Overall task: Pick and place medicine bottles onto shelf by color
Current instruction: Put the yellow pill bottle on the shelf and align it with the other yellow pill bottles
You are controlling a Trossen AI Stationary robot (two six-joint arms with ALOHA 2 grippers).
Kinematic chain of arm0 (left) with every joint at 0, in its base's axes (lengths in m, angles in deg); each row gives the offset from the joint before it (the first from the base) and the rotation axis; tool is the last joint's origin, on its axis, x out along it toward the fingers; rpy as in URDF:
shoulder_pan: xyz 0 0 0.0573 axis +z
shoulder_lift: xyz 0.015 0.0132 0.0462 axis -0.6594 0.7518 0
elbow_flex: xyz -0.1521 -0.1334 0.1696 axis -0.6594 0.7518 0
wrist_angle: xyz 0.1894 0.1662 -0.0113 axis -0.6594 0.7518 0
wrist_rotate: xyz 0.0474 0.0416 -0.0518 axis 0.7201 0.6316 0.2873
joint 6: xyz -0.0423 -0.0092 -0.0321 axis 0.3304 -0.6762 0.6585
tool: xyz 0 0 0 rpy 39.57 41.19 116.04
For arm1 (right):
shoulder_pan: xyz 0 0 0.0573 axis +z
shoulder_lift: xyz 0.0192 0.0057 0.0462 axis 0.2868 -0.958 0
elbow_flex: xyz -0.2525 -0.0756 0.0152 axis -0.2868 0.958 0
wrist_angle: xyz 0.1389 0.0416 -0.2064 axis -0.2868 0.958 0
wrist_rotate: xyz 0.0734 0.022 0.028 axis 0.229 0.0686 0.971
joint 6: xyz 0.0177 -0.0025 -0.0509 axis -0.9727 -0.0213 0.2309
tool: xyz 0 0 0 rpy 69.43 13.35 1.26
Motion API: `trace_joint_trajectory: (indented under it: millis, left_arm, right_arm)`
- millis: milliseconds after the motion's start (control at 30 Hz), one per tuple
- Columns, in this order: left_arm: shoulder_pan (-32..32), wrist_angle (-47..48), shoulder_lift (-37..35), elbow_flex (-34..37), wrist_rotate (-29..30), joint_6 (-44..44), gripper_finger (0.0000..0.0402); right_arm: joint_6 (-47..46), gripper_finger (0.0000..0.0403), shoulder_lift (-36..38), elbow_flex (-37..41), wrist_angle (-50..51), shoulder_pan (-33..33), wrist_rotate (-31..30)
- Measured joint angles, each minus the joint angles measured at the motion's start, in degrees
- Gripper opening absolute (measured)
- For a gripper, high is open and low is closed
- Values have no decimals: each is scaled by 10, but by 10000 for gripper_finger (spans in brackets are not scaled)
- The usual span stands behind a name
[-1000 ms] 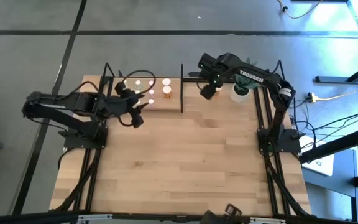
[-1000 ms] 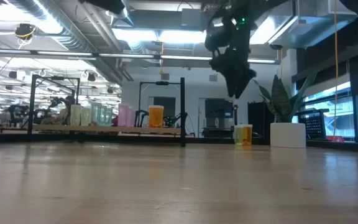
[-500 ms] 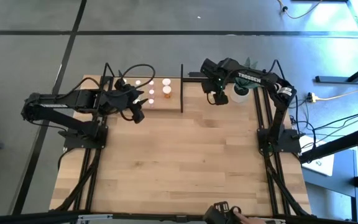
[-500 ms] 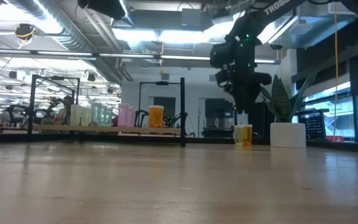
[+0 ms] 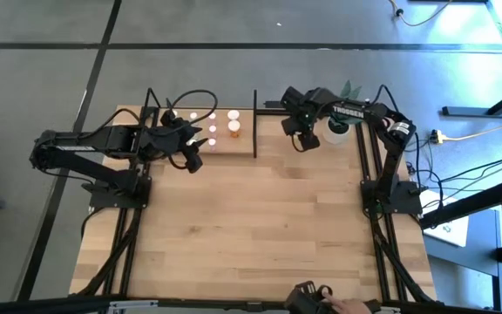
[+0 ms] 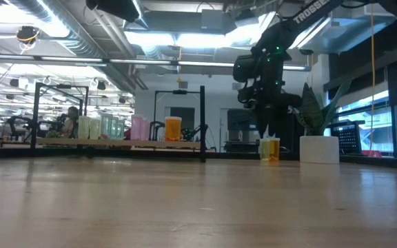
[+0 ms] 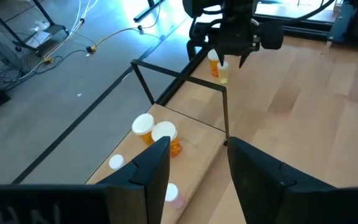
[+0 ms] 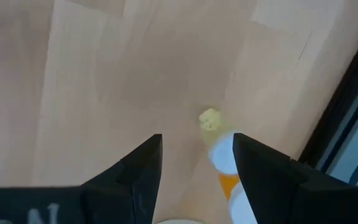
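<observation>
From above, your right gripper (image 5: 306, 138) hangs over the table's far edge, between the shelf's upright black end bar (image 5: 254, 123) and the white plant pot (image 5: 336, 131). Your left gripper (image 5: 193, 162) sits at the near edge of the shelf (image 5: 225, 146), where white-capped medicine bottles (image 5: 213, 129) stand in short rows; the two nearest the end bar are orange bottles (image 5: 234, 127).

At table height, you see the right gripper (image 6: 265, 131) pointing down just above a pale yellow bottle (image 6: 270, 149) and an orange one that stand on the tabletop (image 6: 198, 200) beside the plant pot (image 6: 320, 149). On the shelf (image 6: 116, 142) farther back stand pale green bottles (image 6: 103, 127), a pink bottle (image 6: 138, 128) and an orange bottle (image 6: 174, 128).

In your left wrist view, the left gripper (image 7: 195, 168) has its fingers (image 7: 148, 171) spread with nothing between them. Past them lie the shelf (image 7: 201, 158) with two orange bottles (image 7: 154, 132) and a pink bottle (image 7: 171, 193) (partly hidden by a finger). Farther off, the right gripper (image 7: 229, 61) hovers over the two bottles on the tabletop.

In your right wrist view, the right gripper (image 8: 196, 165) looks straight down with its fingers (image 8: 143, 171) apart and empty; a white-capped orange bottle (image 8: 225, 159) stands on the table (image 8: 117, 74) close against one finger, with a white-capped pale yellow bottle just beside it.
</observation>
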Motion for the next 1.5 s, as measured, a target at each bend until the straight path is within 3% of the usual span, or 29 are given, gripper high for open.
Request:
trace_joint_trajectory:
  millis: [1367, 1500]
  left_arm:
    - [0, -2, 0, 0, 0, 1, 153]
    - [0, -2, 0, 0, 0, 1, 153]
  right_arm:
    - [13, 198, 0, 4, -41, -38, 21]
    - [12, 198, 0, 4, -36, -38, 47]
